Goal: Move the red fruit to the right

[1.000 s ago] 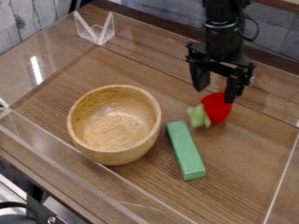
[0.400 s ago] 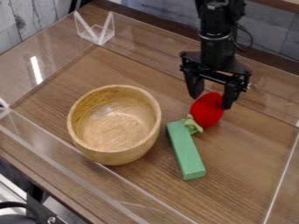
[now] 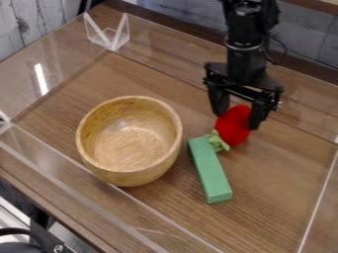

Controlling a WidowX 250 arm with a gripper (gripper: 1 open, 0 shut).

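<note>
A: What's the setting around the wooden bowl (image 3: 128,139)?

B: It sits on a brown wood-grain tabletop (image 3: 145,74) ringed by a low clear plastic wall (image 3: 53,168). Behind the bowl, a grey plank wall runs along the table's far edge.

A: And the gripper (image 3: 243,105)?

B: Right of the bowl and a little behind it, pointing straight down, black fingers spread wide, straddling the red fruit (image 3: 232,126). Whether they touch it, I cannot tell.

A: The fruit itself?

B: Small, round, bright red, with a light-green leafy end facing the bowl. It lies just right of the bowl, beside the far end of the long green block (image 3: 209,169).
</note>
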